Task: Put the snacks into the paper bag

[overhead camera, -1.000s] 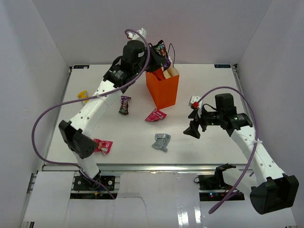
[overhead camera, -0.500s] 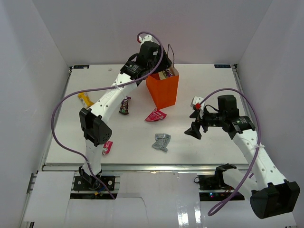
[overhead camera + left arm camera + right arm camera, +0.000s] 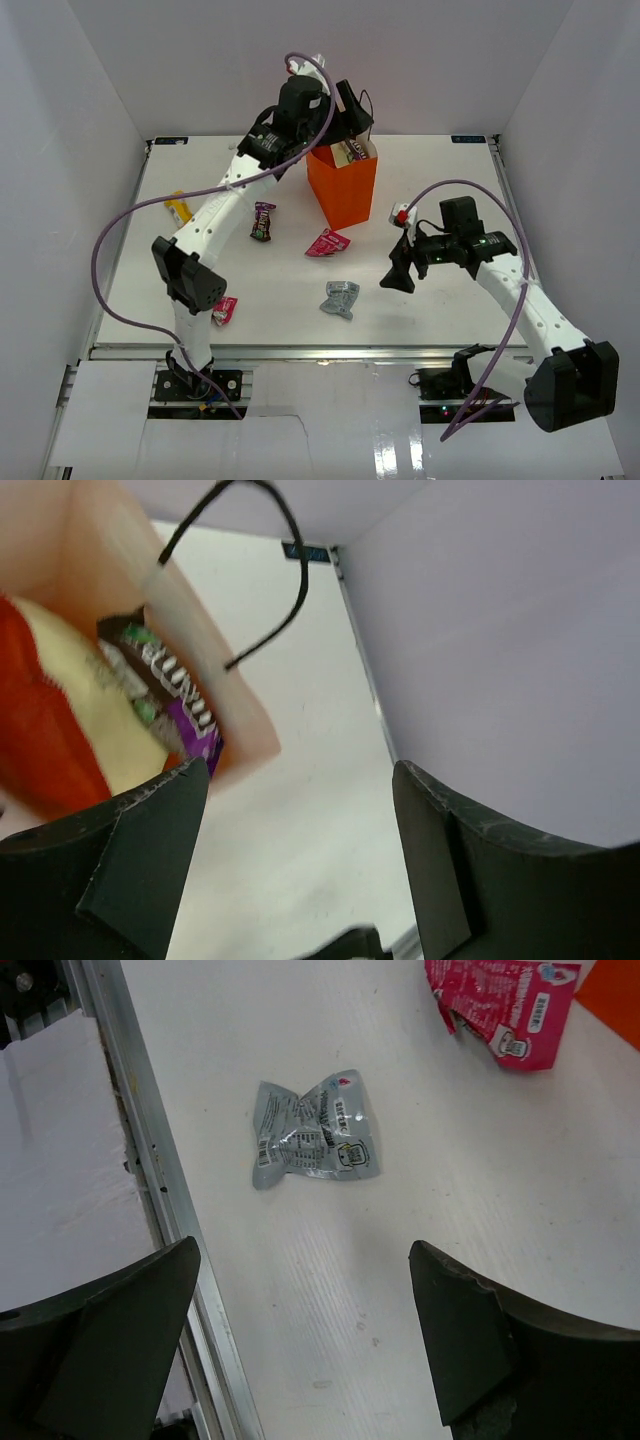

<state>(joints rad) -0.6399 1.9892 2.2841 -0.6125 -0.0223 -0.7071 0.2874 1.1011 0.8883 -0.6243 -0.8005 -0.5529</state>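
The orange paper bag (image 3: 343, 190) stands upright at the back middle. A purple packet (image 3: 170, 685) lies in its cream inside against a cream-and-orange chip bag (image 3: 70, 720). My left gripper (image 3: 352, 103) hangs open and empty just above the bag's far rim, its own view (image 3: 300, 770) showing bare table between the fingers. On the table lie a purple packet (image 3: 262, 221), a pink packet (image 3: 327, 243), a silver packet (image 3: 341, 298), a yellow one (image 3: 178, 208) and another pink one (image 3: 224, 311). My right gripper (image 3: 399, 276) is open, right of the silver packet (image 3: 315, 1140).
Two black cord handles (image 3: 290, 570) rise from the bag's rim. White walls close in the back and both sides. A metal rail (image 3: 160, 1180) runs along the table's near edge, close to the silver packet. The left arm's elbow (image 3: 190, 280) hangs over the near-left pink packet.
The left gripper opened over the bag and let go of the purple packet, which now lies inside. The right gripper moved a little left and nearer, toward the silver packet.
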